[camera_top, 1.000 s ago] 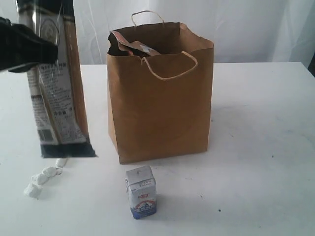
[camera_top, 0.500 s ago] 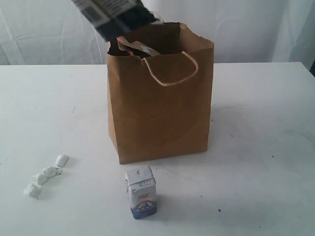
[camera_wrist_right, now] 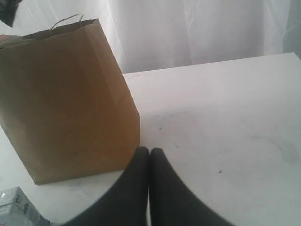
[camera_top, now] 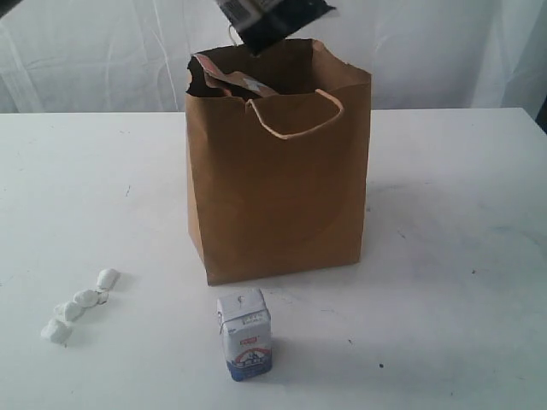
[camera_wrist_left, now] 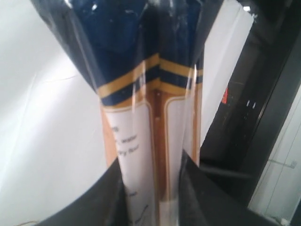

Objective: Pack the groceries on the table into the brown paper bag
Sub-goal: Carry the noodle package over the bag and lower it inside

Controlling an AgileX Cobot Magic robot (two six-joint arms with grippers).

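Observation:
The brown paper bag [camera_top: 278,184] stands open mid-table, with an orange-labelled pouch [camera_top: 229,81] poking up inside it. The dark lower end of the long noodle packet [camera_top: 272,19] hangs just above the bag's rim at the top of the exterior view. My left gripper [camera_wrist_left: 153,188] is shut on that noodle packet [camera_wrist_left: 141,99], its black fingers [camera_wrist_left: 106,197] pressing both sides. In front of the bag stands the small white-blue carton [camera_top: 244,333]. White wrapped sweets [camera_top: 77,303] lie at the front left. My right gripper [camera_wrist_right: 149,153] is shut and empty, held well above the table, to the right and front of the bag [camera_wrist_right: 66,99].
The white table [camera_top: 453,222] has bare surface to the right of the bag and along the left. A white curtain hangs behind. A corner of the carton [camera_wrist_right: 14,207] shows in the right wrist view.
The noodle packet was lifted from the left side of the table, swung up and rightward, and now hangs over the bag's opening. Carton, sweets and bag have not moved.

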